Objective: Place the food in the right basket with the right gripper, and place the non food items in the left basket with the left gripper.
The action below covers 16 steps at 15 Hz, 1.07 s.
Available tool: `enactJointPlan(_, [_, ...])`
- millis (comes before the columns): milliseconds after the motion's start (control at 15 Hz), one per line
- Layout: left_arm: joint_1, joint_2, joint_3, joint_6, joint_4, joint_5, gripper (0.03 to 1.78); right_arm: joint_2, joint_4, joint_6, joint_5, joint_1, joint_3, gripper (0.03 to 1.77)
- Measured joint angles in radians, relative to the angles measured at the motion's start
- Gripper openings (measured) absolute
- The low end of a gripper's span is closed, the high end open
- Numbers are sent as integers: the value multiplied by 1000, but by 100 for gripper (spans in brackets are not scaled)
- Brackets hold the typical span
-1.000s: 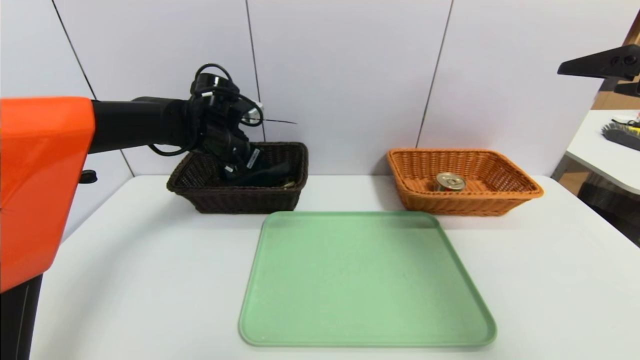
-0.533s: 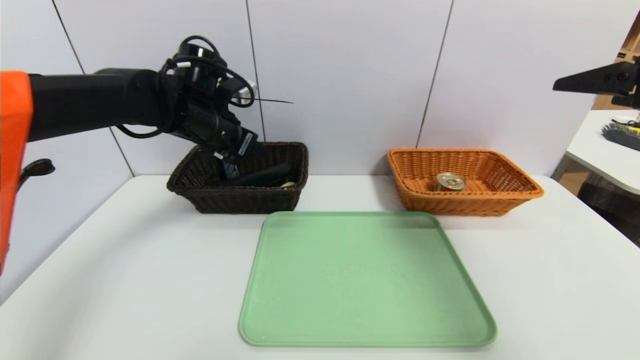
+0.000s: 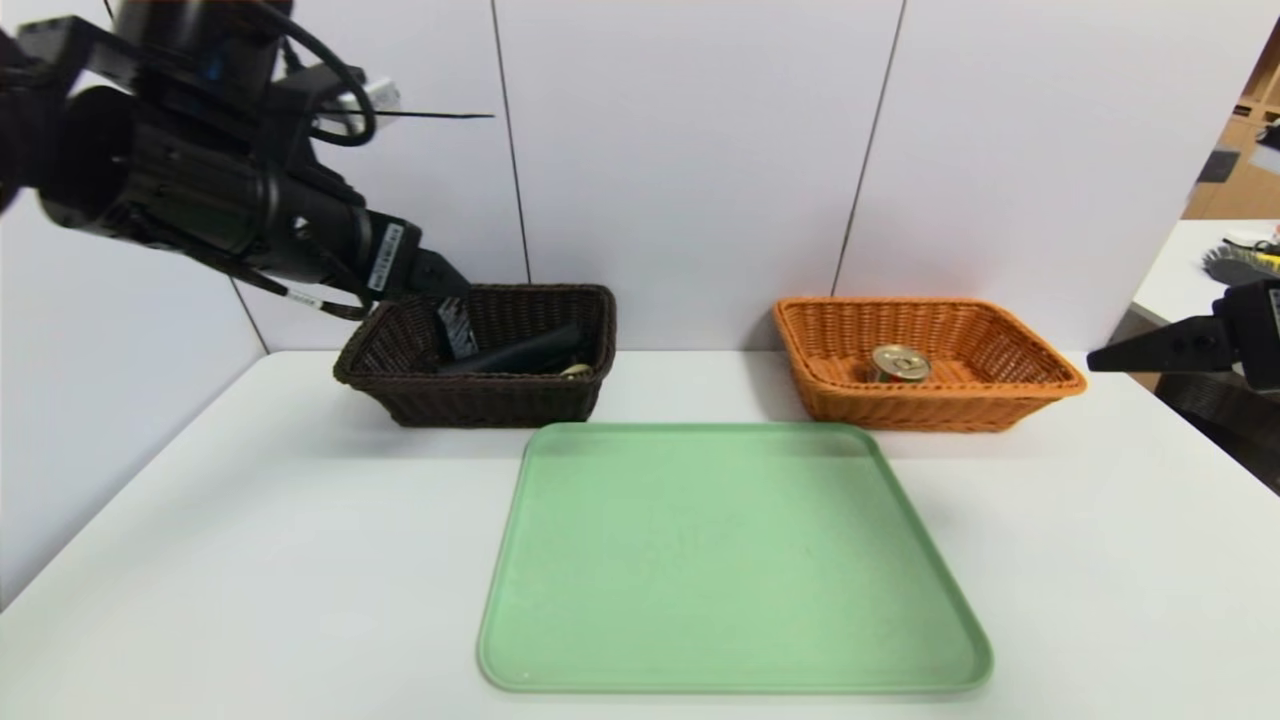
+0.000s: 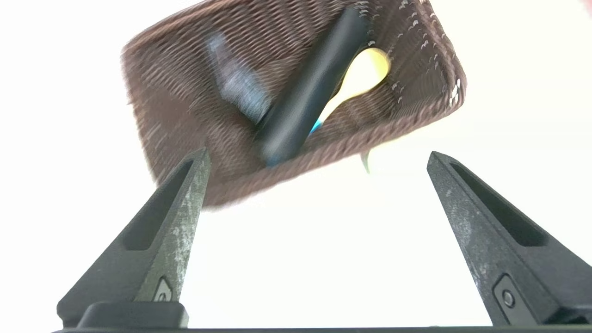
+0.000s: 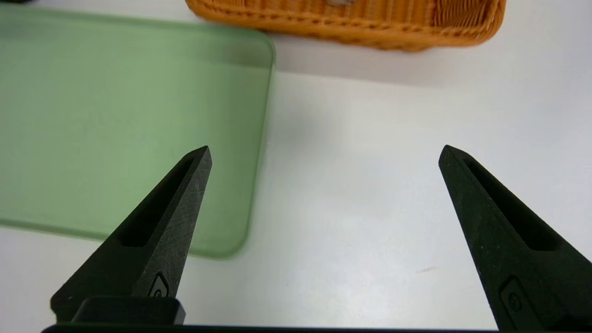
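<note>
A white table before pale wall panels bears a bare green plastic tray. Behind it, the orange woven wicker basket holds the gold-lidded tin can; the dark brown wicker basket holds a black oblong case, a dark tube and a yellow spoon. The left gripper and the right gripper hang empty, jaws wide apart. No writing is legible.

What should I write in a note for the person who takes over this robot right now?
Left claw: open, holding nothing, raised above and in front of the dark brown basket.
Right claw: open, holding nothing, over bare table right of the green tray.
Things: black case, yellow spoon and a dark tube lie in the dark brown basket. The tin can stands in the orange basket.
Done: all items appear sorted; the tray is empty.
Left: probably only parking both arms.
</note>
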Motion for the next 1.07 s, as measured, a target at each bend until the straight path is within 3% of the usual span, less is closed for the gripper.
enactJointPlan(133, [-3, -121, 87, -59, 2, 66, 167, 19, 45, -34, 2, 0, 1, 169])
enactJointPlan(467, [7, -381, 285, -144, 12, 125, 168, 12, 123, -60, -1, 4, 9, 169])
enactJointPlan(600, [59, -461, 362, -143, 12, 147, 169, -20, 145, -61, -3, 4, 17, 169])
enactJointPlan(867, [222, -590, 464, -144, 9, 142, 169, -112, 158, -61, -11, 2, 37, 169])
enactJointPlan(1067, [328, -650, 484, -146, 6, 77, 169, -185, 159, -64, -4, -30, 56, 169])
